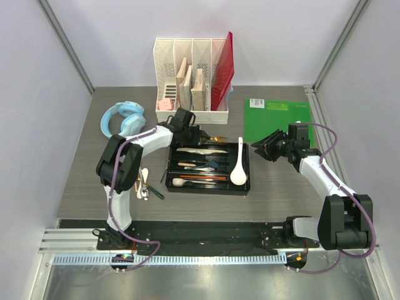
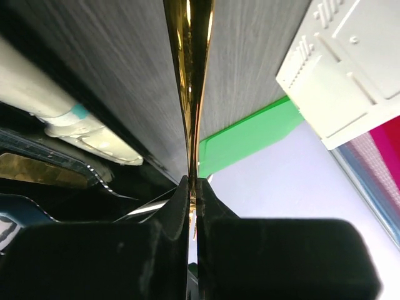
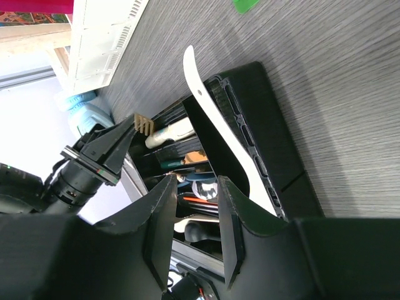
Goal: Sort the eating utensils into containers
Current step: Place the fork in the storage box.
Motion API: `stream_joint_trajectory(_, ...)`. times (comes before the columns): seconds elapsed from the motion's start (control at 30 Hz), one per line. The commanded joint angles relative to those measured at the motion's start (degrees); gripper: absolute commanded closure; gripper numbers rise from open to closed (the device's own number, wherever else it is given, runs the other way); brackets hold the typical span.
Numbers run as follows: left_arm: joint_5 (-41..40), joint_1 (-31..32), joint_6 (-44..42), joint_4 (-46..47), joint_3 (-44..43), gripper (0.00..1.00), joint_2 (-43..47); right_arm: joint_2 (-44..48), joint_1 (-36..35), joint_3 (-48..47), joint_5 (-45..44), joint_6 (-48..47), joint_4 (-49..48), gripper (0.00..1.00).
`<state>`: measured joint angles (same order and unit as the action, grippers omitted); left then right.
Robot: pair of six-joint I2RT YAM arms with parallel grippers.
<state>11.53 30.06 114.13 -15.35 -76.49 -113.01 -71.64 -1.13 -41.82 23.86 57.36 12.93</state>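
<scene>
By the cutlery tray's (image 1: 245,187) far edge our left gripper (image 2: 192,182) clamps a gold fork (image 2: 190,75), right gripper (image 3: 195,182) gaping empty — loose utensils (image 1: 144,184) lie unsorted outside.

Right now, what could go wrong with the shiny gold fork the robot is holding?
The left end effector pinches the gold fork by its thin handle, so it might twist or slip. The fork hangs near the far edge of the black tray, so it could drop outside. The white soup spoon nearby might get bumped.

Gold fork (image 2: 190,62) cut off at top edge, L wrist cam.
</scene>
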Motion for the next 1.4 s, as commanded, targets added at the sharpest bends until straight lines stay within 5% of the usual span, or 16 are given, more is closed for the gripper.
stream_joint_trajectory(0.0, 0.41, -1.32, -1.71, -0.82, -4.01, 1.00, 1.39, -0.26, -0.10, -0.89, -0.48, -0.41, -1.59, 0.62)
stream_joint_trajectory(0.17, -1.50, -0.10, -1.71, -9.68, -7.88, 1.00, 3.66, -0.26, -0.10, -1.42, -0.39, -0.67, -1.77, 0.62)
stream_joint_trajectory(0.53, -5.29, 4.56, 3.12, -10.49, 1.87, 1.00, 11.85, 0.53, -0.19, 0.95, -0.21, -0.23, -2.47, 0.62)
stream_joint_trajectory(1.27, -7.66, 3.86, 4.88, -2.05, 4.33, 1.00, 4.47, 2.03, -1.51, 1.75, -0.74, -2.08, -2.56, 0.62)
stream_joint_trajectory(1.37, -8.36, 3.77, 4.44, -2.05, 4.16, 0.90, 4.20, 1.94, -1.86, 1.66, -0.65, -2.43, -2.56, 0.62)
